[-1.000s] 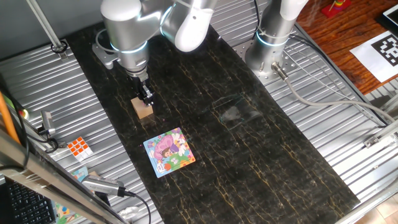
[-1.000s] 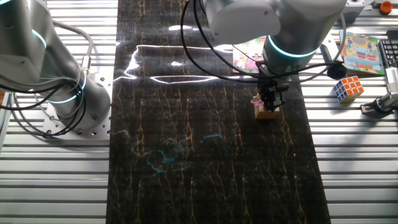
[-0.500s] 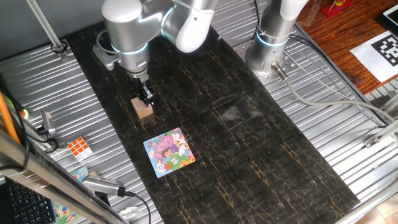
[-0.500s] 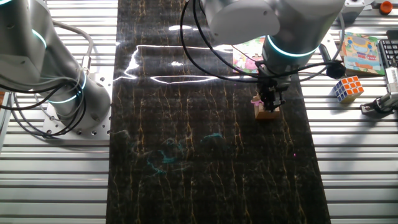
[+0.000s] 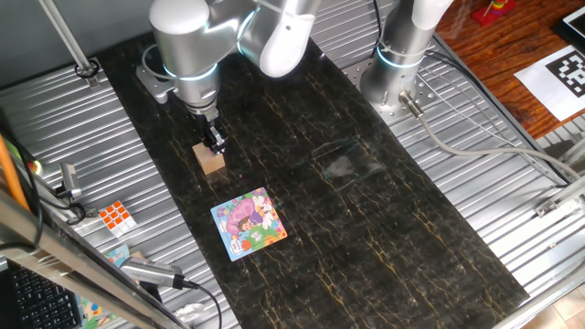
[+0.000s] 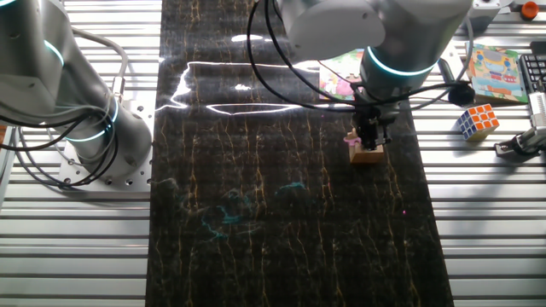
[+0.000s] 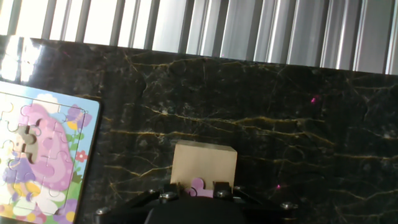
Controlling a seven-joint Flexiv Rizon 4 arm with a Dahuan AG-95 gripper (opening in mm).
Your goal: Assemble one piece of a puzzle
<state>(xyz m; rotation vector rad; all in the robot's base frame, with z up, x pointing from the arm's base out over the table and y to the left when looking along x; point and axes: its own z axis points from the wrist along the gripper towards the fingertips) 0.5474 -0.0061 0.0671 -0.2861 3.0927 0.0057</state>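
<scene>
Gripper (image 7: 199, 193) pinched the piece (image 7: 198, 185) just over the cube (image 7: 204, 163); this looked like the pick-up. Next it would need carrying to the puzzle's (image 7: 43, 155) gap and pressing in squarely.

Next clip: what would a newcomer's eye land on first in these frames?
Probably the big silver arm leaning over the dark marble-patterned mat, its gripper down on a tan wooden cube. The hand view shows a tiny pink-purple piece between the fingertips, against the cube's top. Next, the colourful puzzle lying flat nearby, with one empty slot showing in the hand view.
</scene>
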